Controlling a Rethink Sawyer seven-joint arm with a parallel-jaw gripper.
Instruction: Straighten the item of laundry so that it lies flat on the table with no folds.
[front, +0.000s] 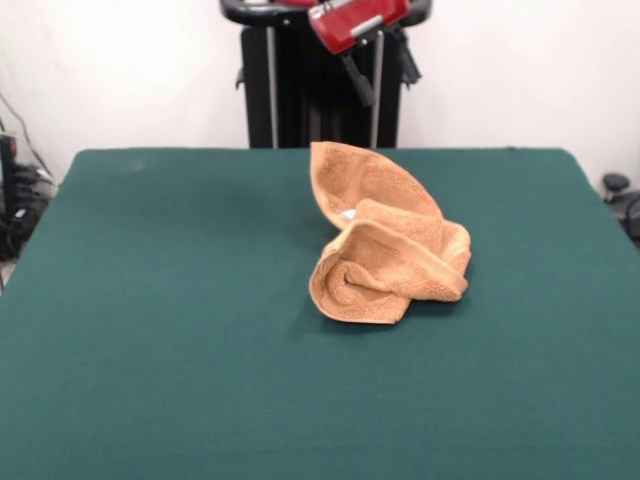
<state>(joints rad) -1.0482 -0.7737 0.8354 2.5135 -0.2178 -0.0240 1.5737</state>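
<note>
On my feed the towel (385, 240) sits a little right of the table's middle, toward the far half, bunched into a loose heap. It is orange-tan terry cloth with a nubby, looped pile. One rounded flap stands up at the far side like a shell; in front of it the cloth curls over itself into a thick roll with a hollow at its left end. A flat woven band runs along the edge of that roll. I see a small white scrap, likely a label, tucked in the fold between flap and roll; I can read no writing on it.

The table (150, 350) is covered in dark green, felt-like cloth.

The gripper (385, 72) hangs well above and behind the towel, below a red housing, touching nothing; its two dark fingers stand apart.
</note>
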